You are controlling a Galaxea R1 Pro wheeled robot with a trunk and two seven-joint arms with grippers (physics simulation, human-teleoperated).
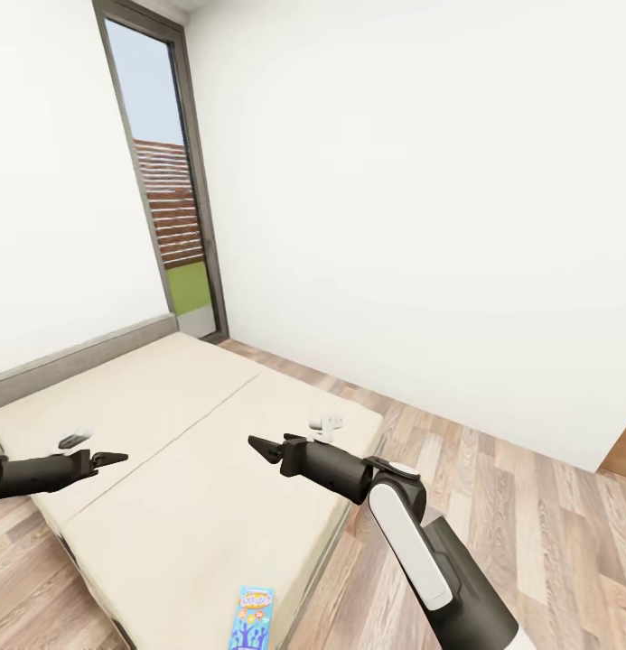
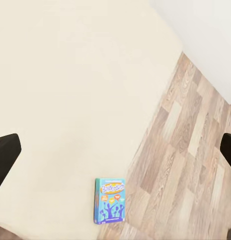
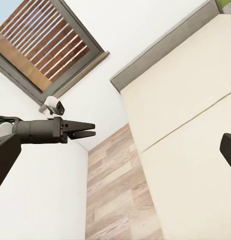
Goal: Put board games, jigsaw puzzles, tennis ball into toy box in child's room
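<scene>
— Where's the game?

— One game box (image 1: 253, 617) lies flat on the bed (image 1: 168, 451), right at the near edge, close to the corner by the wood floor (image 1: 529, 506). Nothing is touching it.

— What does it look like?

— Thin and upright-oblong. Blue cover with a teal border, an orange and yellow title across the top, small bright patches under it and dark blue figures along the bottom. From the left wrist view you see its face and one dark side, sitting just inside the mattress edge (image 2: 110, 200).

— And the bed itself?

— Plain cream mattress with a seam down the middle and a grey padded edge along the far side. White walls behind, and a tall window (image 1: 163, 181) in the corner with brown slats outside.

— The hands?

— Both hang above the mattress, well away from the box. The left hand (image 1: 114, 459) is out over the left part of the bed; its fingers are spread wide open, holding nothing. You can see the gap between them from the right wrist (image 3: 85, 130). The right hand (image 1: 258, 444) sits over the middle; its fingers look wide open too, empty.
</scene>
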